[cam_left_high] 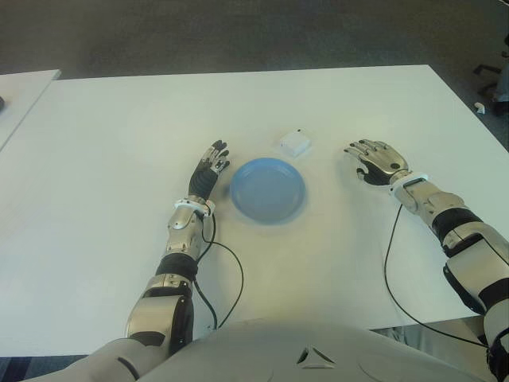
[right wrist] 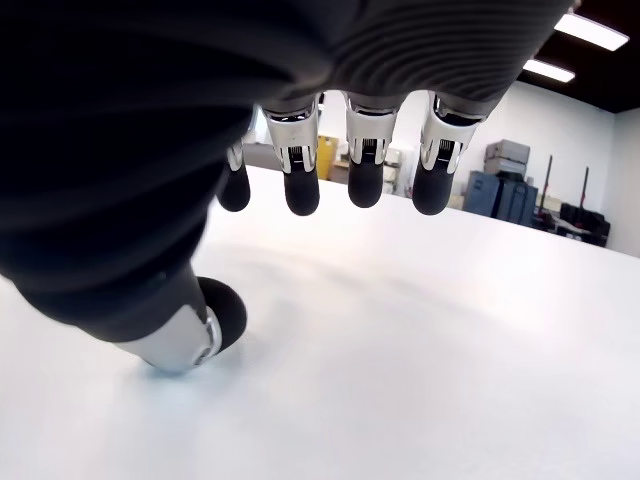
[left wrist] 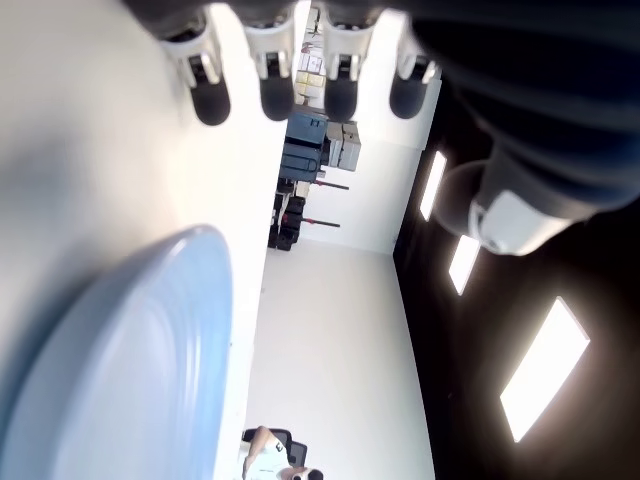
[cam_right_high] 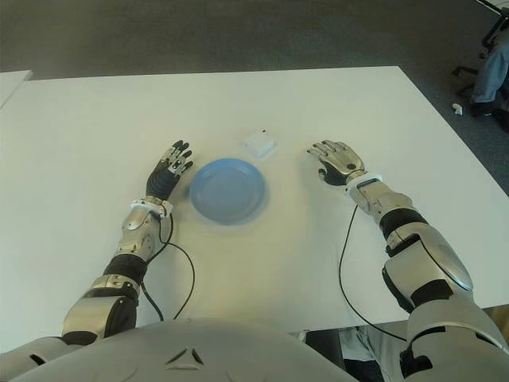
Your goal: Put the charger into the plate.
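Charger (cam_left_high: pixel 294 142), likely light, rigid and slick, sits beyond the plate (cam_left_high: pixel 267 190); my right hand (cam_left_high: pixel 375 160), fingers spread and empty, should pinch its sides.

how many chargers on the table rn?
1. The small white square charger lies on the white table, just beyond the round blue plate, toward its right, apart from its rim. Neither hand holds one.
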Tool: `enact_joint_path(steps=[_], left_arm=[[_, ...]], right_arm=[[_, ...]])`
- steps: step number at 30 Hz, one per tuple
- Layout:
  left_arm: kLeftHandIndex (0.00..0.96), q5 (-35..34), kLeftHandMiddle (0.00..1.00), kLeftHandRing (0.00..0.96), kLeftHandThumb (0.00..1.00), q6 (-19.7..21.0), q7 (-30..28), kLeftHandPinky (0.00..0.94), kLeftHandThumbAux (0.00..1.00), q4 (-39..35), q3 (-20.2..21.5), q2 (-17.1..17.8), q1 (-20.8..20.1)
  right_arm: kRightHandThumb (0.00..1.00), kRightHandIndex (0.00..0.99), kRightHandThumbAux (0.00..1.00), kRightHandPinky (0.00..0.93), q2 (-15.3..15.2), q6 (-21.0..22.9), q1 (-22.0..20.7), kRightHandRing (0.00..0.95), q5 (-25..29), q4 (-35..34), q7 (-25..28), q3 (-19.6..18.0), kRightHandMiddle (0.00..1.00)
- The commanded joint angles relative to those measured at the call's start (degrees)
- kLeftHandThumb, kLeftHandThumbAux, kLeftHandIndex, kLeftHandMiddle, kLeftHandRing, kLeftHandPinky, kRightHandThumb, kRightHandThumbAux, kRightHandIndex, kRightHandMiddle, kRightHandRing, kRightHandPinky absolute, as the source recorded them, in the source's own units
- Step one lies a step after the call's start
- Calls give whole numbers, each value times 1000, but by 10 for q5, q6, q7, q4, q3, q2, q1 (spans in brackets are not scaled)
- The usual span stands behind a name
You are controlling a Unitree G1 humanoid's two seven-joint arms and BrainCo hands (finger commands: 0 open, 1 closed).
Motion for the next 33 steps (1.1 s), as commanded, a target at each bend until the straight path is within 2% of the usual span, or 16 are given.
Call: enact_joint_path(steps=[1, 6, 12, 21, 33], left_arm=[[53, 0, 53, 16, 0, 13, -5, 9, 496, 17, 0, 0, 6], [55, 2, 56, 17, 0, 17, 0, 7, 497, 18, -1, 0, 4], [51, 8, 60, 20, 0, 13, 2, 2, 505, 19, -4, -2, 5], [44, 10, 63, 21, 0, 10, 6, 0, 534, 21, -8, -3, 5], [54, 11, 72, 28, 0, 12, 8, 0, 549, 15, -10, -7, 8]], right_arm=[[0, 0, 607, 0, 25, -13, -33, 0, 6, -1, 6, -12, 0], [0, 0, 538, 0, 50, -12, -78, 0, 2, 16, 15, -16, 0], [0, 0, 506, 0, 86, 7, -124, 0, -3, 50, 15, -13, 0], [0, 0, 557, 0, 141, 23, -160, 0, 7, 76, 20, -17, 0], [0, 0, 598, 0, 175, 25, -189, 0, 19, 99, 38, -25, 0]])
